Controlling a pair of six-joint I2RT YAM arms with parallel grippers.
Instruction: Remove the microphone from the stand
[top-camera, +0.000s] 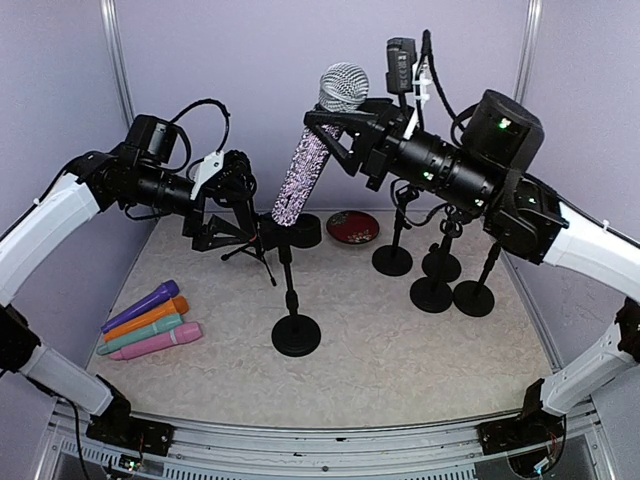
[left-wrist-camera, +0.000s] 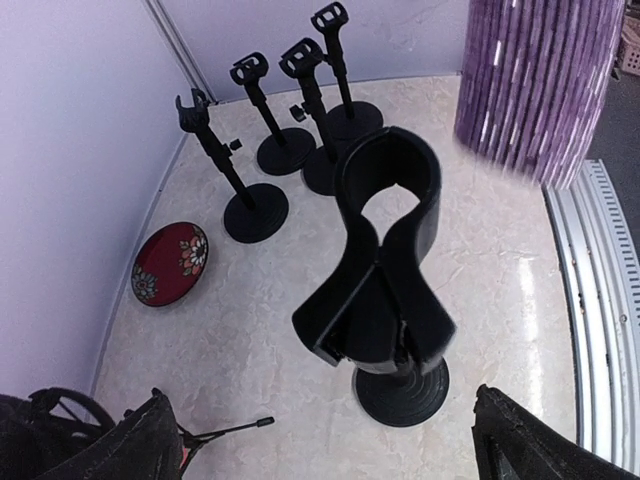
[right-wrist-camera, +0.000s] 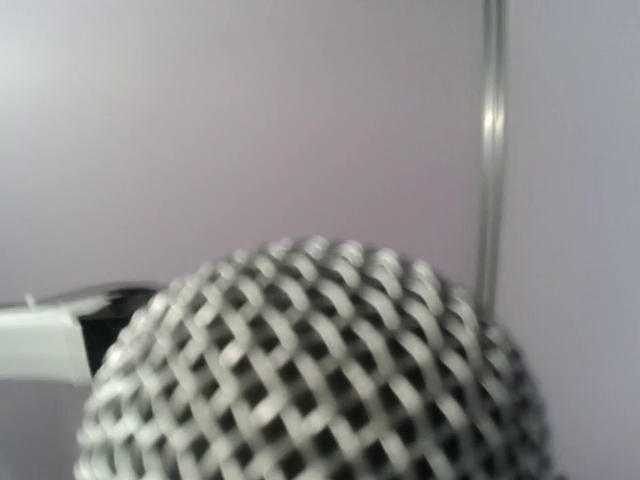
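Observation:
The microphone (top-camera: 303, 175) has a sparkly purple body and a silver mesh head (right-wrist-camera: 310, 370). It hangs tilted in the air, and my right gripper (top-camera: 336, 125) is shut on it just below the head. Its lower end (left-wrist-camera: 535, 85) floats above and beside the stand's black clip (left-wrist-camera: 385, 250), which holds nothing. The stand (top-camera: 289, 285) rises from a round base (left-wrist-camera: 402, 390) at mid-table. My left gripper (top-camera: 238, 222) is open, with its fingers (left-wrist-camera: 150, 440) spread wide on either side of the clip and touching nothing. The right wrist view shows only the mesh head, not its own fingers.
Several empty black stands (top-camera: 432, 270) cluster at the back right, and a red patterned dish (top-camera: 352, 227) lies behind the middle. Several coloured microphones (top-camera: 150, 325) lie at the left. A small black tripod (top-camera: 252, 250) stands under my left gripper.

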